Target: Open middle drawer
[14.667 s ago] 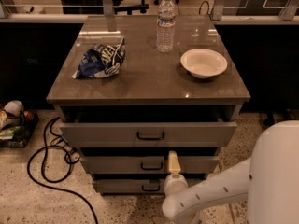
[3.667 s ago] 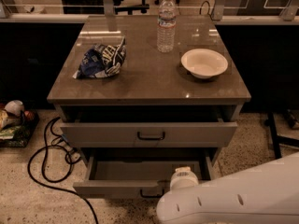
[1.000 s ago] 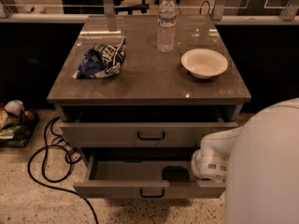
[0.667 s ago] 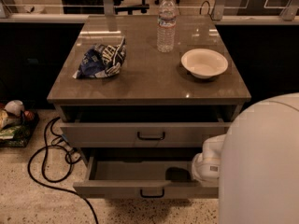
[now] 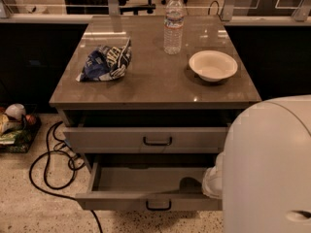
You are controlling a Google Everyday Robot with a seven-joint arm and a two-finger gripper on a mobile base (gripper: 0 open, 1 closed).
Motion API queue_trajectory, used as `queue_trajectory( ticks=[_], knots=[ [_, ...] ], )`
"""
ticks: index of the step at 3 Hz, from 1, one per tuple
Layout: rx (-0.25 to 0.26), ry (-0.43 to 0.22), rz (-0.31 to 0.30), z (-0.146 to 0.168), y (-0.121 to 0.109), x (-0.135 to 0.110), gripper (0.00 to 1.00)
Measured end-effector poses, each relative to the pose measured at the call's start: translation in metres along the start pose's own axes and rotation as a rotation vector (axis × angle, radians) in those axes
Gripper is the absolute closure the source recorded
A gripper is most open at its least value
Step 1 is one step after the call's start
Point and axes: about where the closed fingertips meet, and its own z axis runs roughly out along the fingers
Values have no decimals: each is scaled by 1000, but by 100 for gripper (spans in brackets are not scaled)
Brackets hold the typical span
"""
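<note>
- Three things sit on the brown top of the desk (image 5: pixel 155 89): a crumpled blue and white crisp bag (image 5: pixel 106 62) at the left, a clear water bottle (image 5: pixel 173 24) standing upright at the back, and a pale bowl (image 5: pixel 213 65) on the right, near the bottle but apart from it.
- Below the top, the top drawer (image 5: pixel 112 140) stands out only a little, with a dark gap showing above its front and a dark bar handle (image 5: pixel 157 141) at its centre.
- Under it, the middle drawer (image 5: pixel 121 200) stands far out towards the camera, well past the top drawer's front. Its shallow grey tray lies open to view, and its small loop handle (image 5: pixel 158 206) shows at the centre of the front.
- A big white arm casing (image 5: pixel 267 169) fills the lower right corner and covers the right ends of both drawer fronts.
- Of the claw (image 5: pixel 213 177), only a pale rounded part shows, at the right end of the middle drawer's tray and just beside the casing. The claw is closed, but whether it has hold of anything, I cannot tell.
- A rounded dark patch lies on the tray floor just left of that pale part.
- On the speckled floor (image 5: pixel 29 212) to the left, a black cable (image 5: pixel 46 169) loops beside the desk.
</note>
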Motion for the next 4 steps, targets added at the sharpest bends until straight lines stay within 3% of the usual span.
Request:
queue_trajectory(
  ticks=[2, 4],
  knots=[
    [-48, 25, 14, -1, 42, 18, 100],
    [-114, 107, 17, -4, 96, 27, 100]
  ],
)
